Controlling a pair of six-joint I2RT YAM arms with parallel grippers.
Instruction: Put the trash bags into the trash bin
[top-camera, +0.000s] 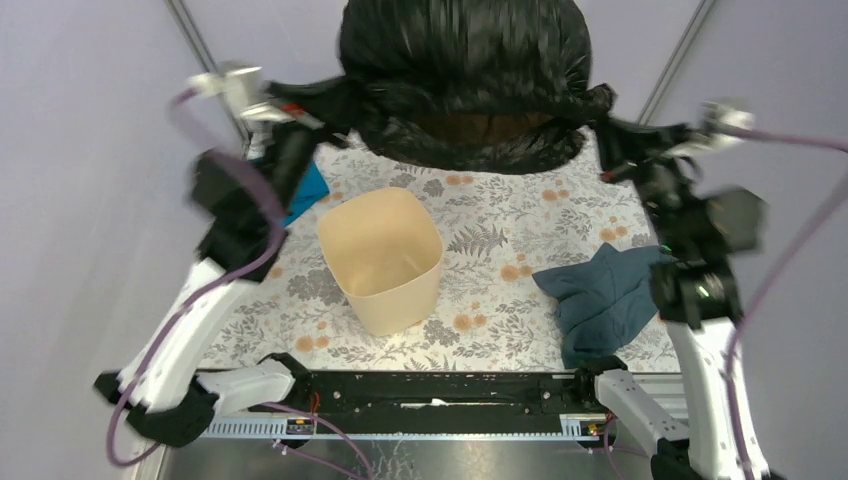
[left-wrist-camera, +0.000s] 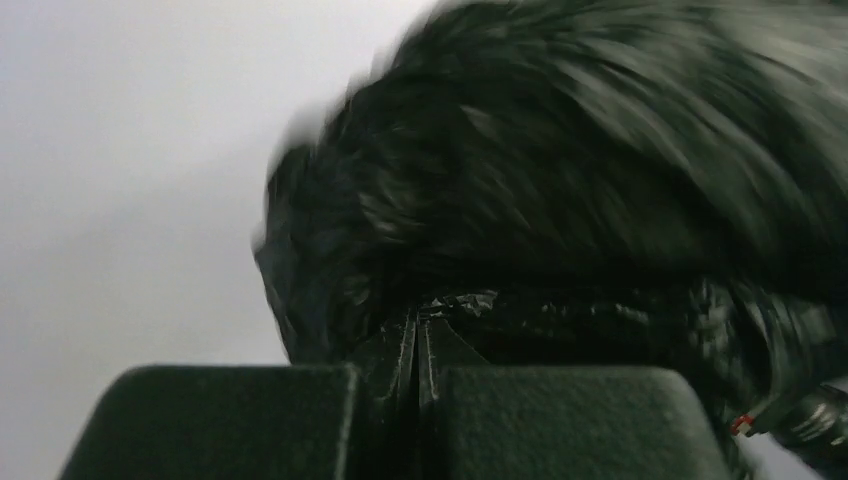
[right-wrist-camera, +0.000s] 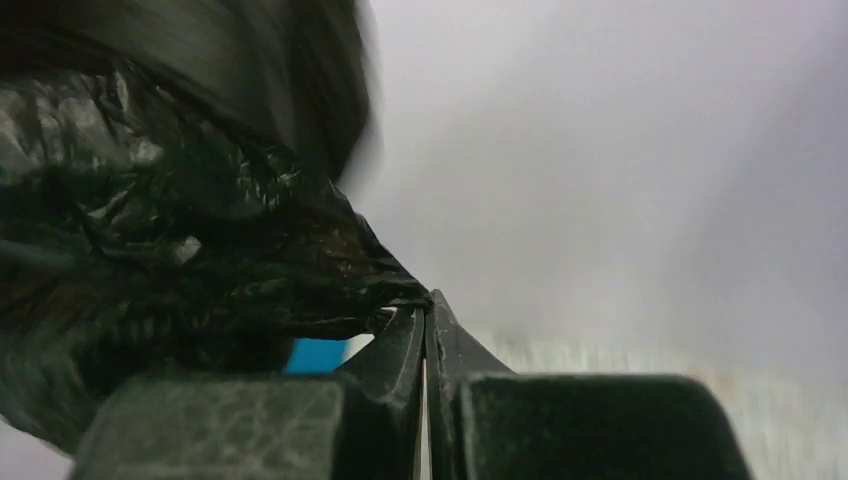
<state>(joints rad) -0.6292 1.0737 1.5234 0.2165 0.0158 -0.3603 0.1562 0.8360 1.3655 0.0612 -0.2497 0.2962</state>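
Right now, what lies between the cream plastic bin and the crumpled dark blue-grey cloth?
In the top view that stretch is bare: only floral tablecloth shows between the cream plastic bin and the dark blue-grey cloth.

The trash bag (top-camera: 462, 70) is blurred, its top cropped.

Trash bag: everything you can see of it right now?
The trash bag is thin, glossy black plastic, finely wrinkled, puffed into a dome with its mouth gaping toward the table. It hangs over the table's far end, beyond the trash bin, not in it. The left gripper and right gripper are each shut on a pinch of its rim, at opposite sides. Its upper part is motion-blurred.
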